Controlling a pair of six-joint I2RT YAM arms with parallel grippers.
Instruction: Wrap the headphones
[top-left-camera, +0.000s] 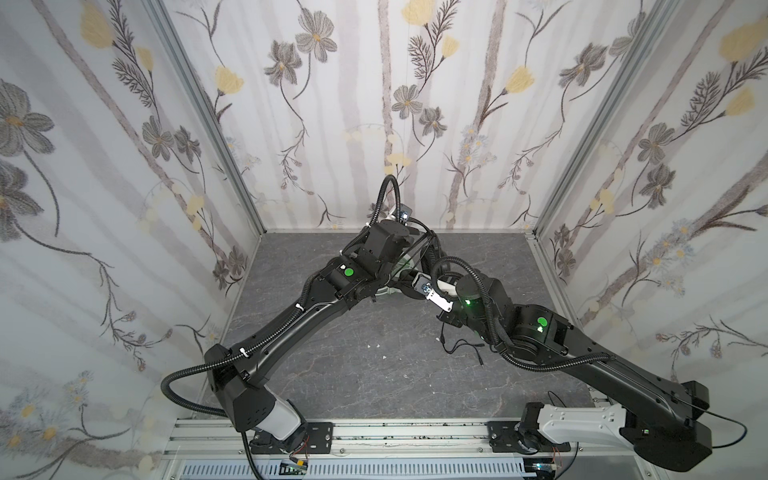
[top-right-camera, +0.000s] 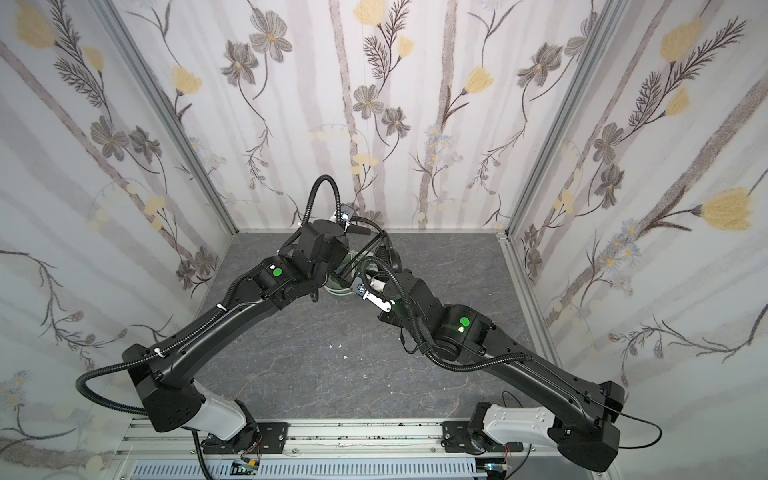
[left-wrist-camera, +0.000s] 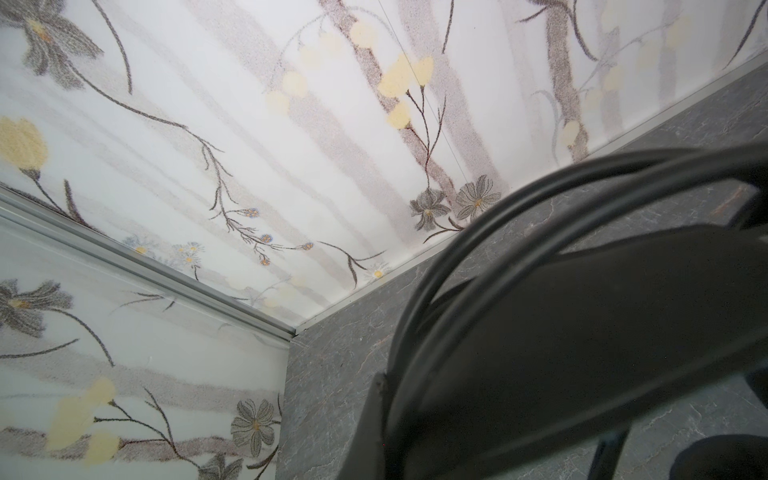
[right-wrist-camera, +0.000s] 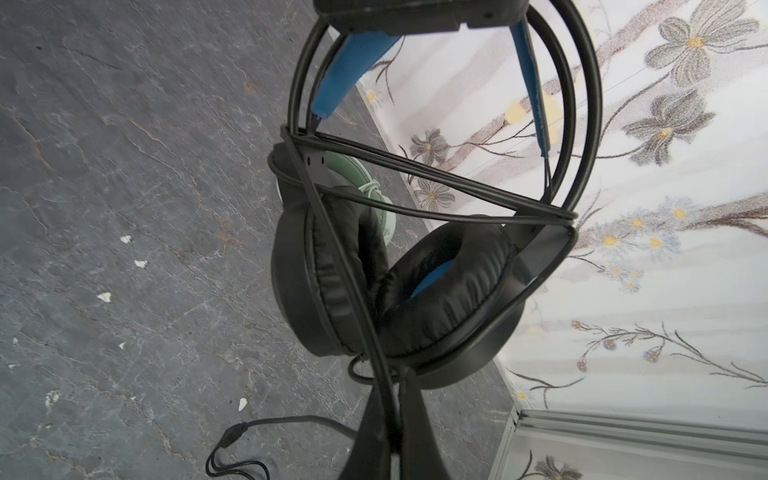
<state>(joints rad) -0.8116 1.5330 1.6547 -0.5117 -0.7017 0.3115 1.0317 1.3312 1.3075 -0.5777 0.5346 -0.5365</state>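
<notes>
The black headphones (right-wrist-camera: 399, 282), with a blue inner headband (right-wrist-camera: 353, 70), hang above the table at the back middle. My left gripper (right-wrist-camera: 415, 16) is shut on the top of their headband, whose wires (left-wrist-camera: 478, 257) fill the left wrist view. The black cable (right-wrist-camera: 415, 174) crosses from one headband end to the other above the earcups, then runs down past an earcup. My right gripper (right-wrist-camera: 395, 419) is shut on that cable just below the earcups. The cable's split plug end (right-wrist-camera: 237, 432) lies loose on the table. The mint-green headphones (right-wrist-camera: 353, 174) lie on the table behind, mostly hidden (top-right-camera: 338, 289).
The grey stone-look table (top-left-camera: 374, 374) has small white crumbs (right-wrist-camera: 104, 296) scattered on it. Floral walls close in the back and both sides, with metal corner posts (top-left-camera: 216, 124). Both arms meet near the back middle. The loose cable end (top-left-camera: 461, 347) trails under the right arm.
</notes>
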